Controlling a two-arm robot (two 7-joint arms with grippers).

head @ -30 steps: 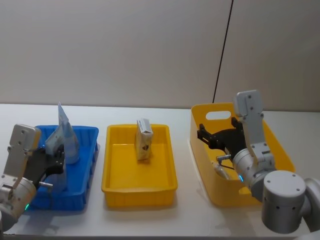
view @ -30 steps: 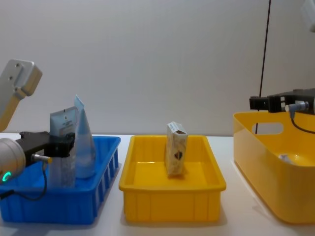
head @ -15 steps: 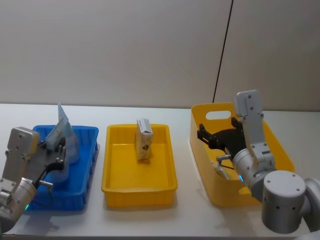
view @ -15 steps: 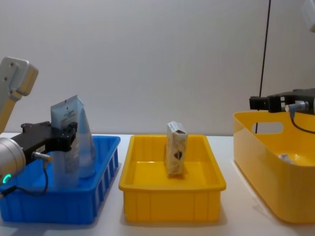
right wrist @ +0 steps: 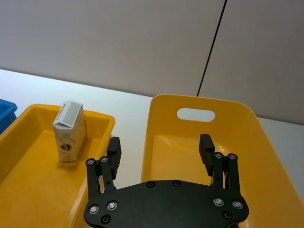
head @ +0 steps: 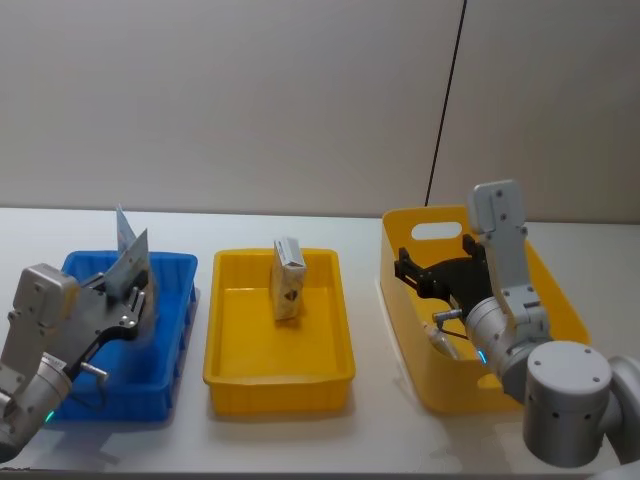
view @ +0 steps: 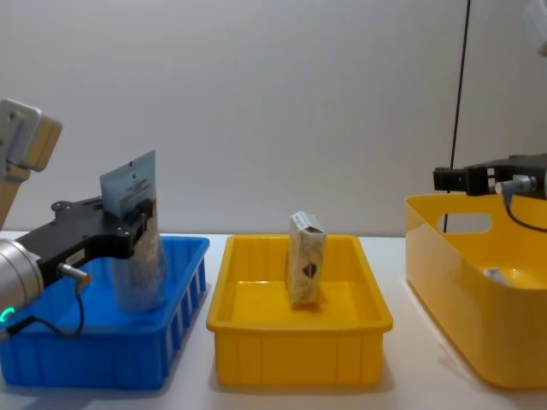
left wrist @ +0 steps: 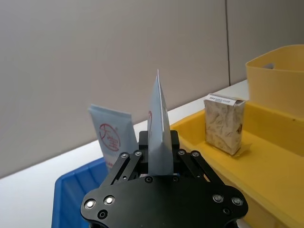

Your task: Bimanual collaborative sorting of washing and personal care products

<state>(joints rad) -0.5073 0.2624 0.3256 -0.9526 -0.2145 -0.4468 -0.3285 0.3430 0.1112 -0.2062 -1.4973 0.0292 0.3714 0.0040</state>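
While the left gripper is closed on the pale blue tube just below its crimped end, over the right side of the blue crate, the tube looks light and squashy, best held near that stiffer crimp. The right gripper hangs wide open, empty, over the yellow tub.

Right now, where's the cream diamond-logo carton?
In the head view the carton stands in the middle yellow tray, between the blue crate on its left and the yellow tub on its right.
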